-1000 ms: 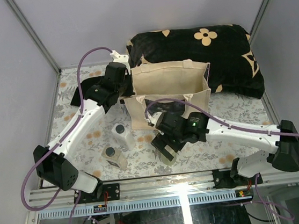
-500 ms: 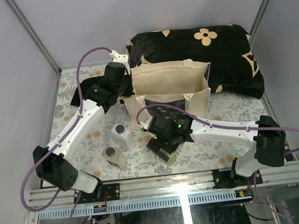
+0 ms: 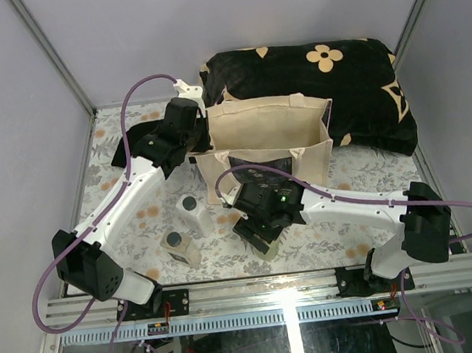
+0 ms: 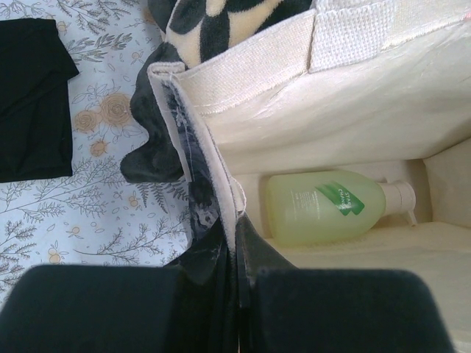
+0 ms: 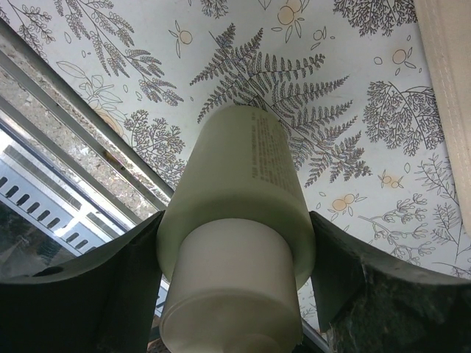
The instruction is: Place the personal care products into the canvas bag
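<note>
The canvas bag point(image 3: 256, 127) stands open at mid-table. My left gripper point(image 3: 194, 143) is shut on its left rim point(image 4: 221, 176), pinching the cloth. Inside the bag lies one pale green bottle point(image 4: 324, 206) on its side. In front of the bag, my right gripper point(image 3: 264, 237) reaches down over a second pale green bottle point(image 5: 246, 191) that stands near the table's front edge. Both fingers point(image 5: 125, 272) press against its sides just below the beige cap. A white bottle with a dark cap point(image 3: 192, 214) and a squat clear-tan bottle point(image 3: 178, 244) stand to the left, untouched.
A black cushion with beige flowers point(image 3: 353, 78) lies behind and to the right of the bag. A black cloth point(image 4: 33, 95) lies on the floral table cover at the left. The metal front rail point(image 5: 44, 169) runs close beside the held bottle.
My right arm has shifted left and lowered over the pale green bottle, and its jaws have narrowed onto it. The left arm and the bag have not moved.
</note>
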You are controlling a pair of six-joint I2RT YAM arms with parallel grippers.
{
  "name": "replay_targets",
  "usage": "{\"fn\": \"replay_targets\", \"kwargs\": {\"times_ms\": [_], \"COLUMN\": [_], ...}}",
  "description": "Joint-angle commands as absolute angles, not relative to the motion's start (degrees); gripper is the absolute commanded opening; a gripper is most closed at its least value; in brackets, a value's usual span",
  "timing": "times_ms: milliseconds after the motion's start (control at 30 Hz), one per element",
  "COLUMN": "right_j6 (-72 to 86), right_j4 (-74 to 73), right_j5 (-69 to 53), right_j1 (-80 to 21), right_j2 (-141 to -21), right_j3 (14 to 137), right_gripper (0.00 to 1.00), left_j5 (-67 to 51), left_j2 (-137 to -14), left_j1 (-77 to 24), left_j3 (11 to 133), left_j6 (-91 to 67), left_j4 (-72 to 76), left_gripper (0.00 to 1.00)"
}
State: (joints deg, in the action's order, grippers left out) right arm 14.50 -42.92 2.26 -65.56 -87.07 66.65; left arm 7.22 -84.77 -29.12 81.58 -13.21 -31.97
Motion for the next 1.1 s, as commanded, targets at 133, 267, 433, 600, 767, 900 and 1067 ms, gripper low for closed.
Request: {"fn": "replay_targets", "kwargs": {"times_ms": [133, 267, 433, 600, 767, 900, 1067], "right_j6": [14.7, 16.3, 17.4, 19.3, 20.7, 20.5, 16.6], "right_j4": [-48.7, -55.9, -64.3, -75.4, -82.9, -75.5, -63.0], "right_j5": [8.1, 13.2, 19.1, 23.5, 25.4, 29.6, 33.7], "right_j1": [-66.0, -65.9, -66.0, -65.7, -65.2, -63.5, -63.3], "right_j2": [-84.3, -83.8, -84.0, -89.9, -98.3, -94.8, -89.9], "right_j3": [72.1, 81.5, 97.7, 120.9, 145.0, 138.4, 130.6], "right_gripper": [0.00, 0.00, 0.00, 0.00, 0.00, 0.00, 0.00], "left_j5": [7.8, 7.8, 7.9, 7.8, 7.6, 7.3, 7.1], "left_j2": [-83.0, -82.7, -82.3, -82.2, -82.5, -82.5, -82.3], "left_j1": [-28.3, -28.3, -28.3, -28.3, -28.2, -28.3, -28.2], "left_j3": [82.7, 81.4, 79.8, 79.6, 79.9, 79.7, 79.5], "left_j6": [-13.2, -13.7, -14.1, -14.1, -13.9, -14.0, -13.9], "left_j4": [-28.0, -27.8, -27.4, -27.2, -27.2, -27.2, -27.2], "left_gripper": [0.00, 0.00, 0.00, 0.00, 0.00, 0.00, 0.00]}}
